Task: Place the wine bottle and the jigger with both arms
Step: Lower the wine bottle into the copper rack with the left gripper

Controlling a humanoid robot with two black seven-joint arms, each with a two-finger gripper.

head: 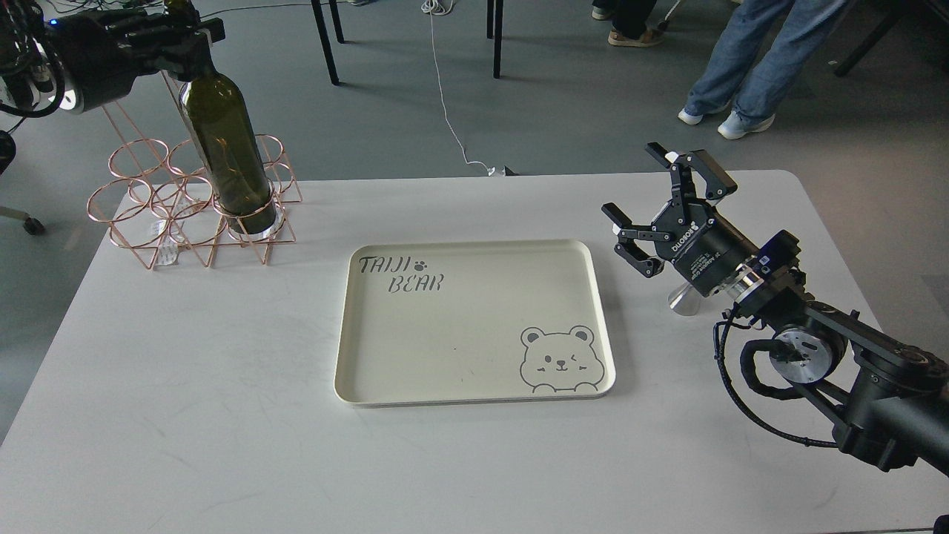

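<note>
White table, broad and matt, faintly scuffed near the front. Lay in the middle of it a cream tray, bare, printed with "TAIJI BEAR" far left and a winking bear near right; probably meant as the place for both pieces, though not certain.

Copper-wire rack at the far left corner. Stood in its near right ring the bottle: dark olive glass, no label, faint reflections down its side, by far the tallest thing there, leaning with its neck toward the left. Base seemed to sit in the ring, not yet lifted clear.

Left claw at the far left, closed about the bottle's neck, just under the mouth. Judged as the start of the lift. Called next for a pull up along the bottle's own lean until the base cleared the wire, then a carry right and nearer to the tray; risk of snagging and dragging the light rack.

Right claw to the right of the tray, spread wide and holding nothing, pointing away and to the left. Peeped out beneath its wrist the jigger: only a small pale shiny cone on the table, the rest hidden. Not yet grasped. Called for drawing back and dropping the fingers around its waist before closing.
</note>
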